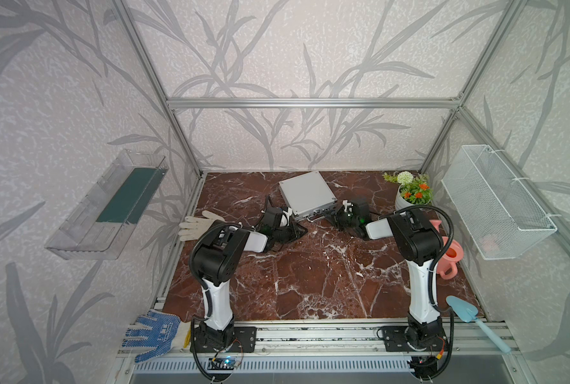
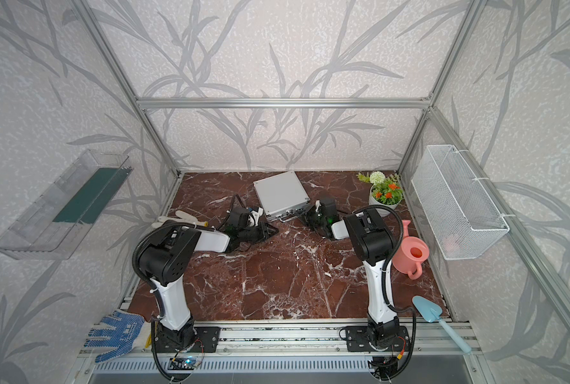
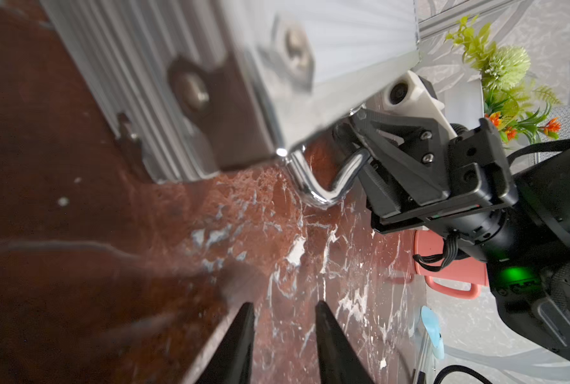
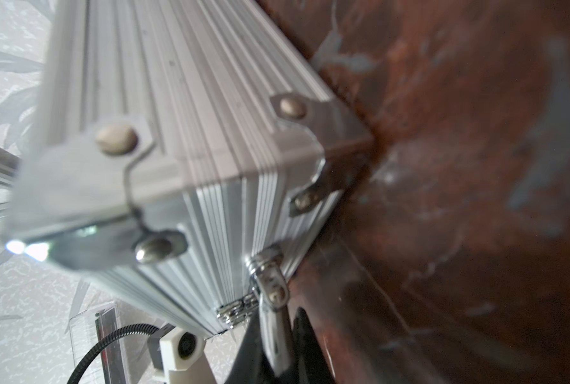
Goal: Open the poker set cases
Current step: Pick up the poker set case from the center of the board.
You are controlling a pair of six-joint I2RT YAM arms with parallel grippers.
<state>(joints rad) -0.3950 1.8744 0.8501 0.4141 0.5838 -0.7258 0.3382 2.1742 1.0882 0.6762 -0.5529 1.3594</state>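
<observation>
**Front rail.** Blue-dotted glove [image 1: 153, 334] and blue trowel [image 1: 466, 312] at the near corners, well apart from the work.

**Marble tabletop** [image 1: 310, 282]. Bare across the middle. Pink watering can [image 1: 451, 257] is partly hidden behind the right arm, and white glove [image 1: 198, 224] is partly behind the left arm.

**Left gripper** [image 3: 284, 309]. Fingers spread a little with nothing between them. It sits low over the marble, just beside the case's near left corner and not touching it.

**Right gripper** [image 4: 275, 325]. Fingers pressed together on the chrome handle [image 3: 330, 192], near one of its ends.

**Poker set case** [image 1: 305, 191]. One silver ribbed case lies flat toward the back centre of the table, turned at an angle, with its handle edge facing the arms. The lid sits flush on the base, and the right wrist view shows no gap at the seam.

**Progress (judged).** Early. The handle is gripped but the lid is not yet raised. Freeing the latches and swinging the lid up both appear to remain.

**Potted flowers** [image 1: 411, 192]. Back right corner, apart from the case.

**Hard to make out.**
- One latch [image 4: 235, 311] shows beside the handle, too blurred to tell if it is fastened or sprung.
- The second latch cannot be picked out with confidence.
- The contents and hinge edge are out of sight.
- Both wrist views are soft at close range.
</observation>
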